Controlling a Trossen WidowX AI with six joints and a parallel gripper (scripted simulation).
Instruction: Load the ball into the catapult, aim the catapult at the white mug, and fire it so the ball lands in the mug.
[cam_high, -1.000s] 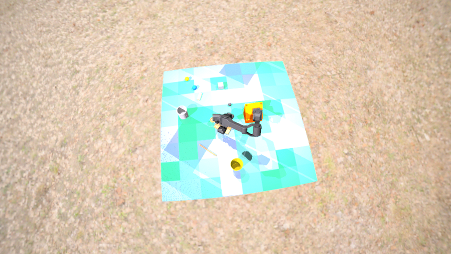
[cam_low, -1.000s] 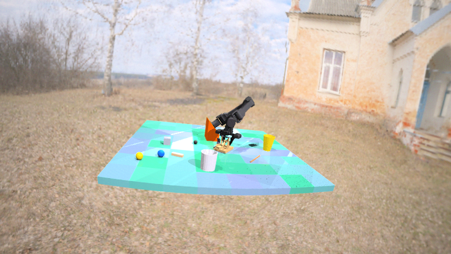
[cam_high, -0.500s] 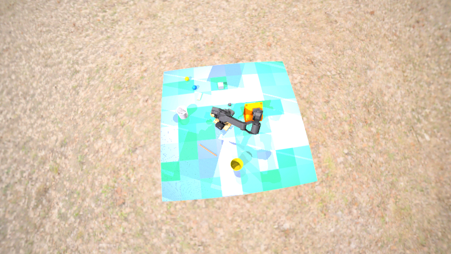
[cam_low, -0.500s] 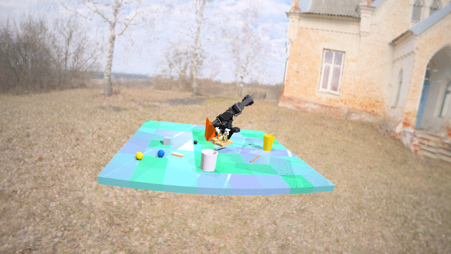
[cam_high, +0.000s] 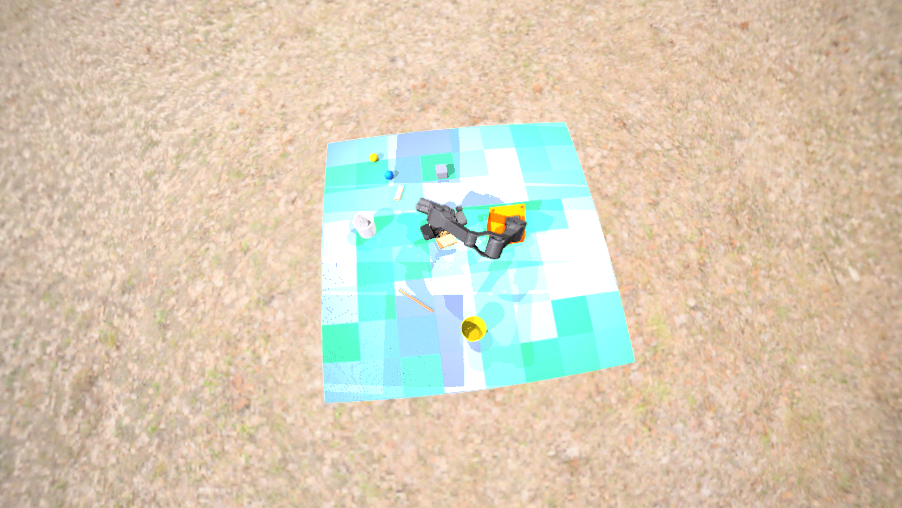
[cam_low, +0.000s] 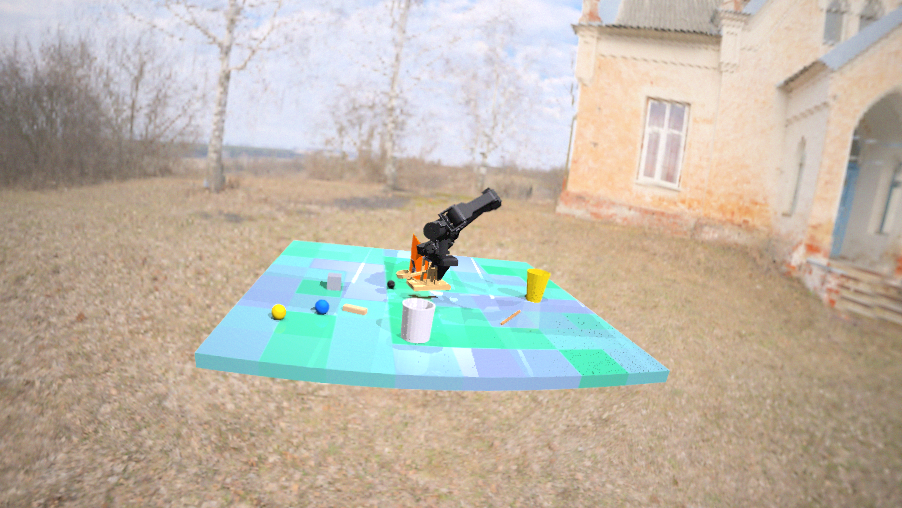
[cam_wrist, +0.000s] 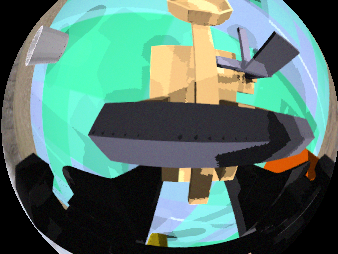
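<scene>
The tan wooden catapult (cam_high: 446, 241) (cam_low: 429, 285) (cam_wrist: 170, 67) is in my gripper (cam_low: 441, 268) (cam_wrist: 193, 156), which is shut on it. In the exterior view it hangs a little above the table, with a shadow beneath. A dark bar crosses it in the wrist view; its cup, partly cut off at the top, shows no ball. The white mug (cam_high: 367, 229) (cam_low: 417, 323) (cam_wrist: 49, 46) stands upright, apart from the catapult. A yellow ball (cam_high: 373, 157) (cam_low: 278, 311), a blue ball (cam_high: 388, 174) (cam_low: 321, 306) and a small black ball (cam_low: 391, 284) lie on the table.
A yellow cup (cam_high: 473, 329) (cam_low: 537, 285) stands near one side. A grey cube (cam_high: 441, 171) (cam_low: 333, 281), a wooden block (cam_high: 398, 193) (cam_low: 354, 309) and a thin stick (cam_high: 415, 300) (cam_low: 510, 317) lie around. The orange plate (cam_high: 506, 213) (cam_low: 414, 258) is at the arm's base.
</scene>
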